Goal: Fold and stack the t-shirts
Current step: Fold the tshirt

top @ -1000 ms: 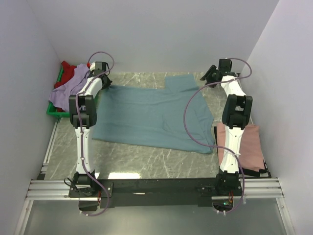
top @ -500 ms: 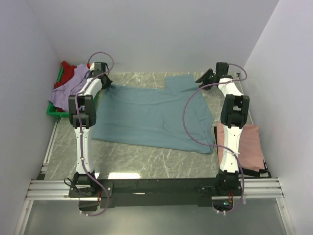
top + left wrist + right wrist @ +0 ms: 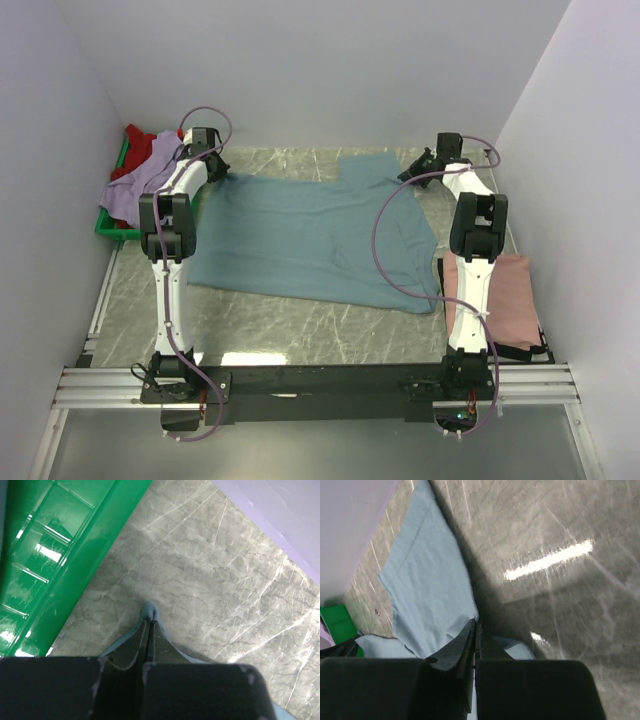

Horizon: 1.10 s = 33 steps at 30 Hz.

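**Both arms pinching the far side of the grey-blue shirt**

So the grey-blue t-shirt (image 3: 320,235) is lying spread out flat over the middle of the marble worktop (image 3: 300,320). It reaches across just over half of the worktop's width.

The left gripper (image 3: 149,625) is up by the far left corner, and its jaws are closed tight on a little peak of the shirt's corner, just beside the green tray (image 3: 108,228). The right gripper (image 3: 475,627) is over near the far right corner. Its jaws are squeezed together too, with the shirt's edge caught at the tips and blue cloth showing on both sides of them.

The lavender t-shirt (image 3: 140,185) and red t-shirt (image 3: 140,148) are bunched up in the tray, with the lavender one spilling over its rim. The salmon pink t-shirt (image 3: 515,295) sits folded at the right edge, next to the right arm.
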Available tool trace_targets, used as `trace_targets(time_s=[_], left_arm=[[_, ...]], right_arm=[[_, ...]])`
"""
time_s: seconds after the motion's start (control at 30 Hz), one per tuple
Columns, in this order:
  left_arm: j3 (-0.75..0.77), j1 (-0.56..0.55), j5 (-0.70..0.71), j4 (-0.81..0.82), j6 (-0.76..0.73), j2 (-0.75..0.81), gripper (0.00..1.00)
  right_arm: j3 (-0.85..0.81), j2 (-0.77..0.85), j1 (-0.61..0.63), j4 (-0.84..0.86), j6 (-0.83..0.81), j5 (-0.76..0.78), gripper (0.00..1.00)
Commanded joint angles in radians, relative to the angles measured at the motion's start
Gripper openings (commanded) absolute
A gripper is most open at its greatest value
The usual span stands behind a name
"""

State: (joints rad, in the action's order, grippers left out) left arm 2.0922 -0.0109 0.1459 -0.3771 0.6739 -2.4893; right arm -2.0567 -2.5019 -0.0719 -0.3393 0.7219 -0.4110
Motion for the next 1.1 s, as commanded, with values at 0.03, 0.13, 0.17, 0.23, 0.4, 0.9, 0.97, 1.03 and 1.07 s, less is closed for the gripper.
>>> trace_targets(time_s=[0.03,0.13,0.17,0.23,0.4,0.9,0.97,1.03,1.07], left_arm=[[-0.032,0.006,-0.012,0.033,0.006,0.098,0.0],[-0.034,0.008,-0.014,0.043,0.009,0.107,0.0],[-0.035,0.008,-0.014,0.046,0.009,0.112,0.0],[-0.043,0.008,-0.012,0.053,0.009,0.121,0.0],[-0.072,0.034,-0.011,0.076,0.015,0.153,0.0],[-0.202,0.061,-0.042,0.13,0.039,0.248,0.0],[-0.234,0.065,-0.046,0.15,0.041,0.279,0.0],[-0.283,0.063,-0.046,0.164,0.049,0.312,0.0],[-0.302,0.063,-0.046,0.167,0.05,0.325,0.0]], right_arm=[[0.055,0.135,-0.008,0.077,0.001,0.0,0.0],[0.101,0.188,-0.015,0.129,0.005,0.001,0.0],[0.113,0.202,-0.017,0.138,0.005,0.001,0.0],[0.151,0.245,-0.025,0.17,0.01,0.001,0.0],[0.214,0.317,-0.035,0.21,0.008,-0.008,0.0],[0.515,0.543,-0.039,0.287,-0.004,-0.017,0.0],[0.556,0.592,-0.039,0.304,-0.001,-0.017,0.0],[0.608,0.635,-0.039,0.306,0.001,-0.015,0.0],[0.628,0.65,-0.039,0.307,0.002,-0.015,0.0]])
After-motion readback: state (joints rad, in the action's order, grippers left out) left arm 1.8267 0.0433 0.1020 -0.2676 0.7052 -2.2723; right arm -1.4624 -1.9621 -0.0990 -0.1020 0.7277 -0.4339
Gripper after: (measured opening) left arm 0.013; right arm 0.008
